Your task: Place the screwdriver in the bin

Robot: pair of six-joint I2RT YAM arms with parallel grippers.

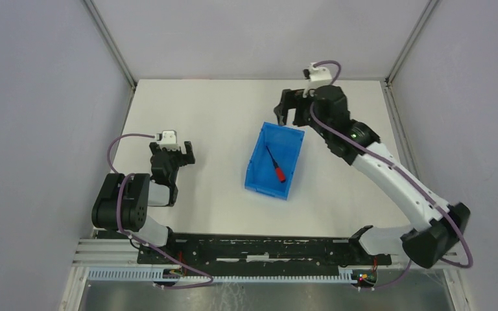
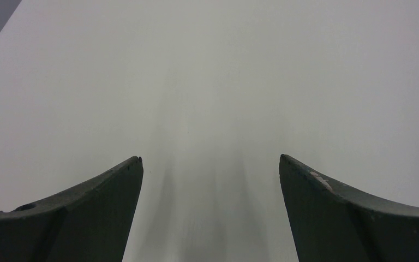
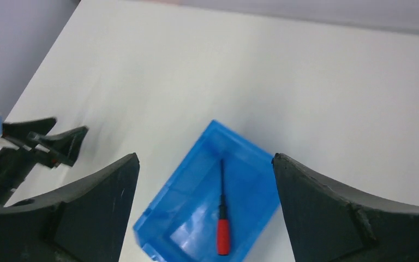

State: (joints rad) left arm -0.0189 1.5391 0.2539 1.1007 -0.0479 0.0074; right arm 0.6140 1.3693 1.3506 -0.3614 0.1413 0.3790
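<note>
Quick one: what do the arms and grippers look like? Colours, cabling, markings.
Both left arm and right arm: white links, black joints, looping purple cable each. A green light on the right arm. Both left gripper and right gripper: dark curved tapered fingers, white camera module on top.

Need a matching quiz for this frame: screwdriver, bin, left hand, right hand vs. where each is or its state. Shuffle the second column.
1. screwdriver
2. bin
3. left hand
4. right hand

A. open, by the bin's far end
B. blue, sitting on the table
C. open, over bare table
D. lying inside the bin

Pairs: 1-D, 2-B, 3-C, 4-A
</note>
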